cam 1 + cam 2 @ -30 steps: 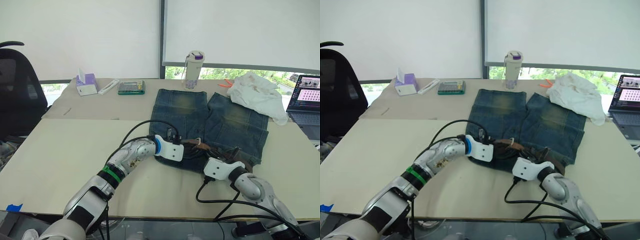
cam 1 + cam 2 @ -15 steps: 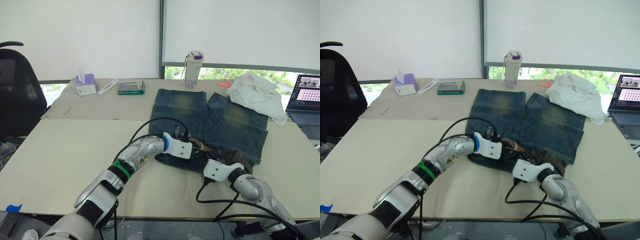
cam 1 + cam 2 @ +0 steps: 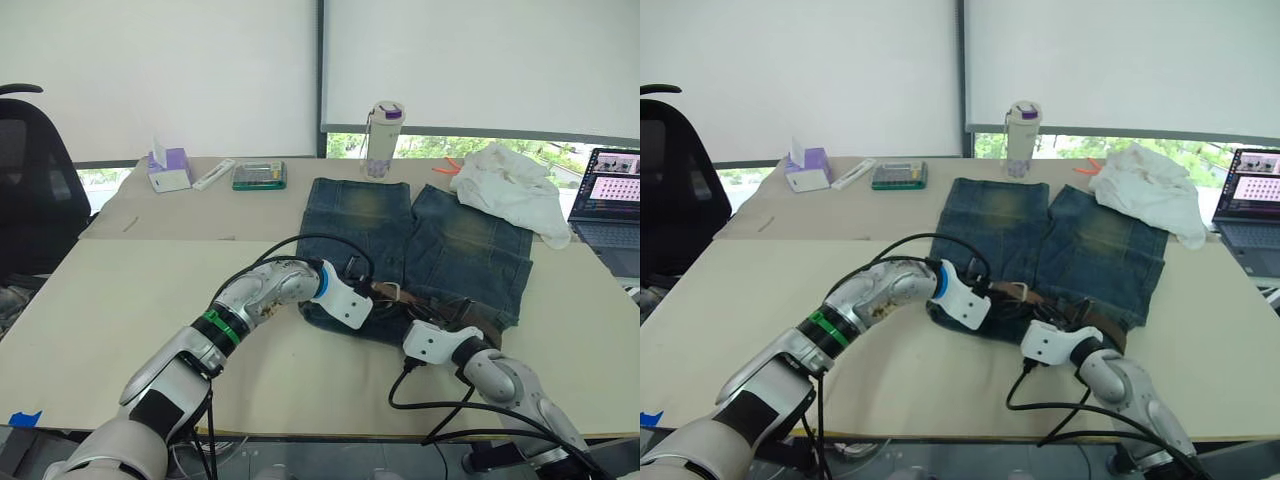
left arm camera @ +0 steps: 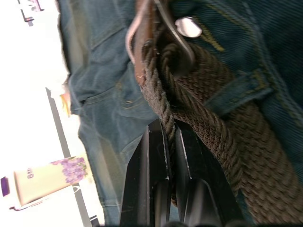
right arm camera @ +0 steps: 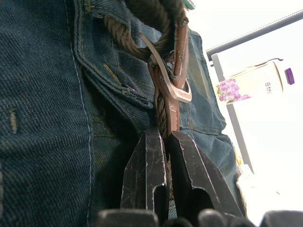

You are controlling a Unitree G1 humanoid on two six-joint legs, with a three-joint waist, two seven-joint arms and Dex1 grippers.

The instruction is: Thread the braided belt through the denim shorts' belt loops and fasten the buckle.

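1. The braided belt (image 4: 208, 94) lies along the waistband of the denim shorts (image 3: 420, 240), at the near edge of the shorts on the desk (image 3: 120, 300). It is a thick, dark brown woven strap, and it passes under one of the belt loops (image 4: 239, 91), a narrow strip of blue denim.
2. The buckle (image 5: 171, 90) is a slim silver metal frame with smooth brown leather at the strap end beside it. It sits near the middle of the waistband, between the two hands.
3. The left hand (image 4: 169, 142) has its two black fingers closed on the braided belt, with the strap pinched between them. The left arm reaches in from the left with the elbow bent, and its white wrist is tilted down onto the waistband.
4. The right hand (image 5: 166, 142) is closed on the strap just below the buckle. The right arm comes in low from the near right, its forearm resting close to the desk.
5. Compared with half a second ago, the left wrist has drawn back towards the left side of the waistband and tilted further down. The right hand has hardly moved.
6. The shorts are faded blue denim with yellowish worn patches on both legs, which point away towards the window.
7. Further out on the desk stand a bottle (image 3: 383, 138) with a purple flower print, a crumpled white cloth (image 3: 510, 190), a tissue box (image 3: 168, 168) and a laptop (image 3: 608, 200).
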